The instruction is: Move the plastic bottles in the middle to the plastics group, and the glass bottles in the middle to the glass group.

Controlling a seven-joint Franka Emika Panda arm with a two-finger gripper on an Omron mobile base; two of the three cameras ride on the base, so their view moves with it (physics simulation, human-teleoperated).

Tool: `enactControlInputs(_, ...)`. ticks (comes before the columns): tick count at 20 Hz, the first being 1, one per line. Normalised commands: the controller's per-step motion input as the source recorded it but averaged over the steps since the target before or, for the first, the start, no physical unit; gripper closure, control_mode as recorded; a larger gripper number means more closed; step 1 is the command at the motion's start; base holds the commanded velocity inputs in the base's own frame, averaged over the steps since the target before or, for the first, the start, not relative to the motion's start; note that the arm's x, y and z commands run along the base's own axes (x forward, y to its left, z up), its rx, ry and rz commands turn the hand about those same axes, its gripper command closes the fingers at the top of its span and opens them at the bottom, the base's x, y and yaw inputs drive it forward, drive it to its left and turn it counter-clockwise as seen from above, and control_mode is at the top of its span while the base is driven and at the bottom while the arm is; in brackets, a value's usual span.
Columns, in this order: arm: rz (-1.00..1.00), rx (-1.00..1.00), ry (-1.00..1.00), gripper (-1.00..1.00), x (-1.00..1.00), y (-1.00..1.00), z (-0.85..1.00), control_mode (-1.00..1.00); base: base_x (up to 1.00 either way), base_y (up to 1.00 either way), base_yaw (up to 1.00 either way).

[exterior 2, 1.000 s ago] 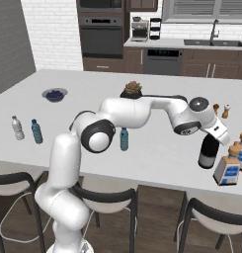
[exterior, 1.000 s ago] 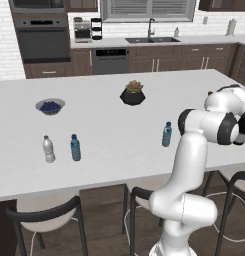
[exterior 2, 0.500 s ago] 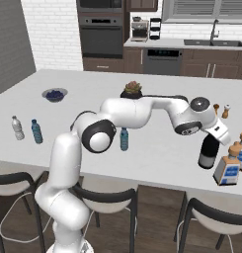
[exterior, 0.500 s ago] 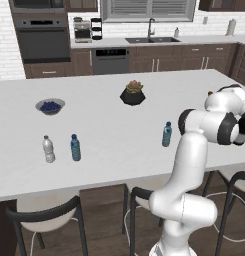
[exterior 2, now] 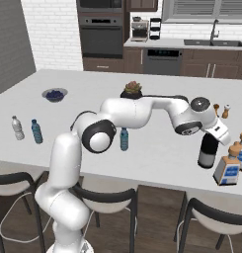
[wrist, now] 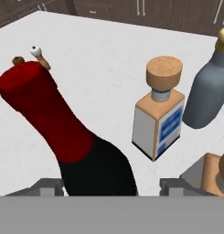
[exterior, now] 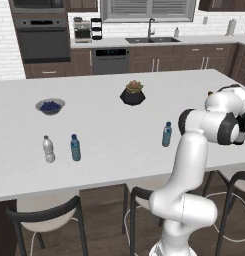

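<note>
The tall dark wine bottle [exterior 2: 207,151] with its red top [wrist: 40,105] stands upright on the white counter [exterior 2: 157,148] at the right end. My gripper [exterior 2: 210,137] is at its neck and open; both fingertips [wrist: 51,185] stand apart from the glass. Right beside it are a squarish bottle [wrist: 159,128] with a tan cork and blue-white label, and a grey bottle [wrist: 209,91]. From the right base, two squarish bottles [exterior 2: 227,167] show there. The small pale blue bottle [exterior: 166,134] stands alone mid-counter. A whitish bottle [exterior: 48,149] and a deeper-blue one [exterior: 75,147] stand at the left.
A dark plant pot [exterior: 132,94] and a bowl of blueberries [exterior: 50,106] sit farther back on the counter. Two small shakers [exterior 2: 220,109] stand behind the wine bottle. Stools [exterior 2: 211,217] line the near counter edge.
The jaws have come apart from the wine bottle's neck. The bottle stands where it was and the arm has hardly moved.
</note>
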Motion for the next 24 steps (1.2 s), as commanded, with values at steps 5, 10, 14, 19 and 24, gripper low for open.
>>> enactControlInputs(5, 0.00, 0.00, 0.00, -1.00, 0.00, 0.00, 0.00, -1.00, 0.00, 0.00, 0.00)
enactControlInputs(10, 0.00, 0.00, 0.00, -1.00, 0.00, 0.00, 0.00, -1.00, 0.00, 0.00, 0.00)
enactControlInputs(14, 0.00, 0.00, 0.00, -1.00, -0.07, 0.03, 0.01, -1.00, 0.00, 0.00, 0.00)
enactControlInputs(19, 0.00, 0.00, -0.01, -1.00, -0.34, 0.26, 0.14, -1.00, 0.00, 0.00, 0.00)
enactControlInputs(24, 0.00, 0.00, -0.01, -1.00, -0.31, 0.51, 0.19, -1.00, 0.00, 0.00, 0.00)
